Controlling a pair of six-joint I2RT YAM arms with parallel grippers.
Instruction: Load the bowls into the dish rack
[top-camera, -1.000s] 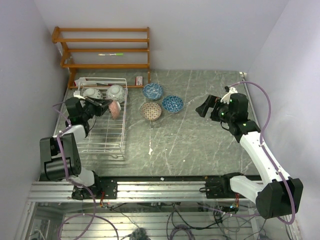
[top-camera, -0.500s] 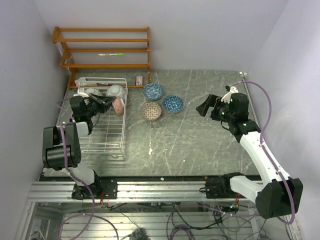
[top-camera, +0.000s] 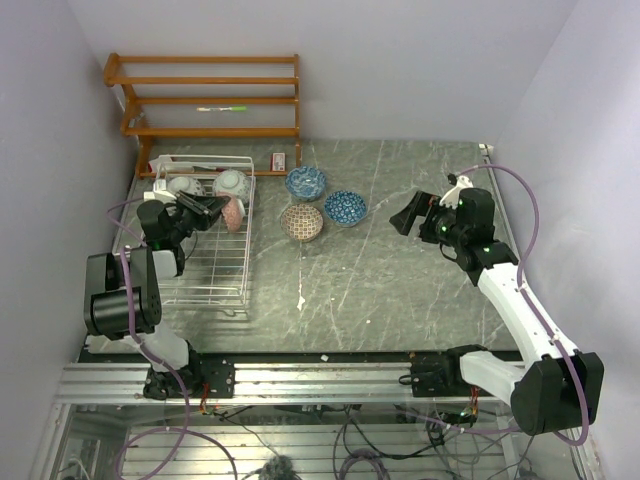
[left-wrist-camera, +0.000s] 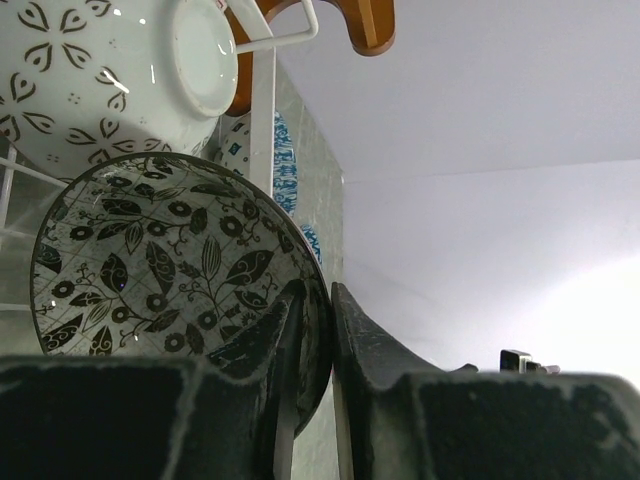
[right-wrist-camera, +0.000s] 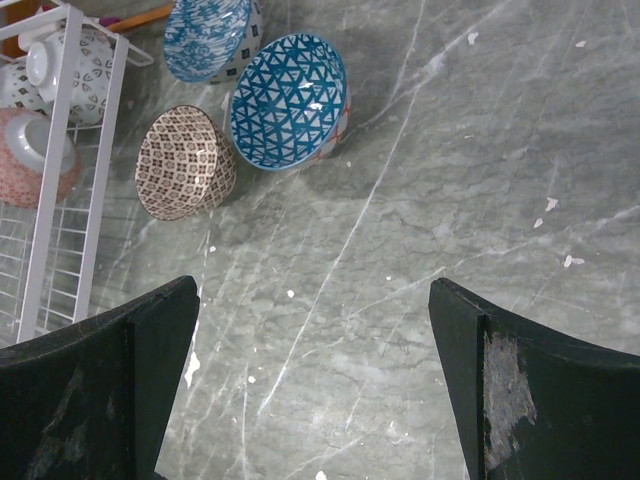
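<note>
A bowl with a black floral inside (left-wrist-camera: 170, 270) is seen standing on edge, its rim pinched between the two black jaws at the lower middle. Just above it, a pale bowl with dark leaf marks (left-wrist-camera: 90, 70) is turned foot-ring outward. A white rack wire (left-wrist-camera: 262, 130) is seen beside them, and a blue-patterned bowl (left-wrist-camera: 284, 165) is glimpsed past it on the grey bench (left-wrist-camera: 320, 180). A wooden piece (left-wrist-camera: 350, 20) is cut off at the top.

- Seen from above, the light falls bright and even across the worktop (top-camera: 400, 290), and the arms cast only faint, soft-edged shadows.
- Up close, the left hand (left-wrist-camera: 318, 305) is a near-black, blurred mass along the bottom.
- The dark-patterned bowl (left-wrist-camera: 150, 260) is crisp, and small glare spots sit on the white bowl (left-wrist-camera: 100, 70).
- The wall behind washes out pale.
- The right hand (right-wrist-camera: 312, 290) shows as dark corners, and the blue bowl (right-wrist-camera: 290, 100) carries a small glint.
</note>
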